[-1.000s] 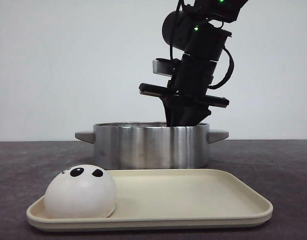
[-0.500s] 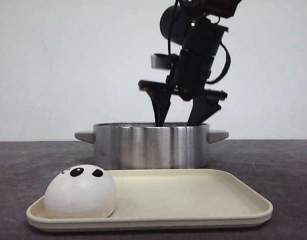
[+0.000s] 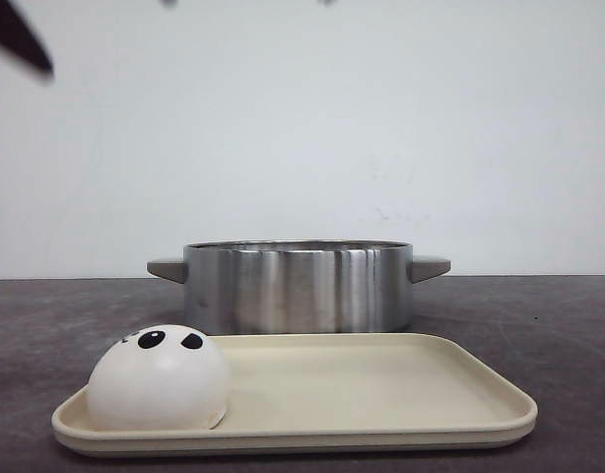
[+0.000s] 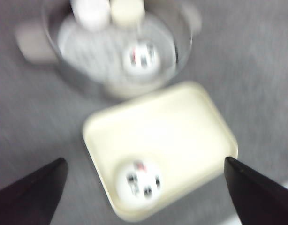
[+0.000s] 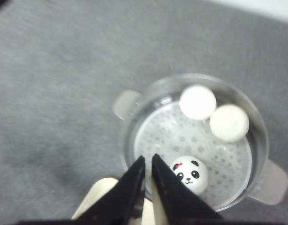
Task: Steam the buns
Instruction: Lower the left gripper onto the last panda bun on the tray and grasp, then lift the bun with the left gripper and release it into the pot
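one panda-faced bun [image 3: 159, 378] sits at the left end of the cream tray [image 3: 381, 379] near the front of the grey table [image 3: 539, 315], its black eyes turned up and forward. behind the tray stands the steel pot [image 3: 299, 286] with a stubby handle on each side. the right wrist view looks down into that pot and shows three more buns on its perforated steamer floor: one face-up panda bun [image 5: 189, 175] and two plain white domes, a whiter one [image 5: 197, 102] and a creamier one [image 5: 229, 123], just beside each other against the far wall. the left wrist view, blurred, shows the same tray, bun [image 4: 137, 180] and pot [image 4: 117, 49] from high above. the left gripper [image 4: 144, 187] is spread wide, its dark fingertips [image 4: 34, 187] at either edge of that view, holding nothing. the right gripper [image 5: 148, 180] has its fingers nearly pressed together with only a thin slit between, nothing pinched, hanging high above the pot's rim.
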You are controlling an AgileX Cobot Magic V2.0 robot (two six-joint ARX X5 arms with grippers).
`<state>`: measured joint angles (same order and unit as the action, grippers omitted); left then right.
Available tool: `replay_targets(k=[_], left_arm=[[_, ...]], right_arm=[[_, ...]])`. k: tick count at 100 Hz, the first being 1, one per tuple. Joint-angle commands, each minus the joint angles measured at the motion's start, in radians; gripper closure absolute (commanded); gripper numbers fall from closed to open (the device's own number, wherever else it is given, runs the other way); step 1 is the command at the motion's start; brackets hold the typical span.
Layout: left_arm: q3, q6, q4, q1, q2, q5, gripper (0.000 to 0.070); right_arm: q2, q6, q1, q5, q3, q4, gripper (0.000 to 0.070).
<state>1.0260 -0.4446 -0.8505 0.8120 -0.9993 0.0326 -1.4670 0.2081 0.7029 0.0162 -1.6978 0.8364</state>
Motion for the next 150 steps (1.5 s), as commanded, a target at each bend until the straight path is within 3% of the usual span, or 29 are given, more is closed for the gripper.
replay_targets(k=[1,21,48,99,103,107,116,117,139,150], left_arm=[[-0.046,-0.052,0.026,0.021,-0.027,-0.035,0.0027],[-0.113,-0.072,0.077,0.058,-0.146,-0.043,0.0027],[-0.113,-0.073,0.173,0.072,-0.347,-0.067,0.0027],[-0.113,-0.072,0.276,0.071,-0.570,-0.060,0.0038],[-0.113,-0.072,0.275,0.071,-0.577,-0.059,0.0092],[-0.113,-0.072,0.274,0.071,-0.580,-0.058,0.0213],[-0.112,-0.064,0.283,0.072,-0.579,-0.054,0.0682],[-0.112,-0.063,0.285,0.072,-0.579,-0.055,0.0700],[-0.041,-0.056,0.291,0.077,-0.515,-0.060,0.0690],[0.043,-0.006,0.301,0.082,-0.452,-0.056,0.0690]], right_arm=[[0.059,-0.018,0.044,-0.045,-0.021,0.007,0.0688],[0.219,-0.008,0.138,-0.132,-0.021,0.002,0.0688],[0.311,-0.006,0.152,-0.229,-0.021,0.023,0.0688],[0.325,0.031,0.153,-0.231,-0.021,0.086,0.0688],[0.325,0.031,0.153,-0.230,-0.021,0.085,0.0688],[0.325,0.031,0.153,-0.231,-0.021,0.085,0.0688],[0.327,0.031,0.153,-0.231,-0.021,0.089,0.0688],[0.327,0.031,0.153,-0.231,-0.021,0.090,0.0688],[0.327,0.027,0.153,-0.231,-0.021,0.093,0.0688],[0.327,0.027,0.153,-0.230,-0.021,0.093,0.0688]])
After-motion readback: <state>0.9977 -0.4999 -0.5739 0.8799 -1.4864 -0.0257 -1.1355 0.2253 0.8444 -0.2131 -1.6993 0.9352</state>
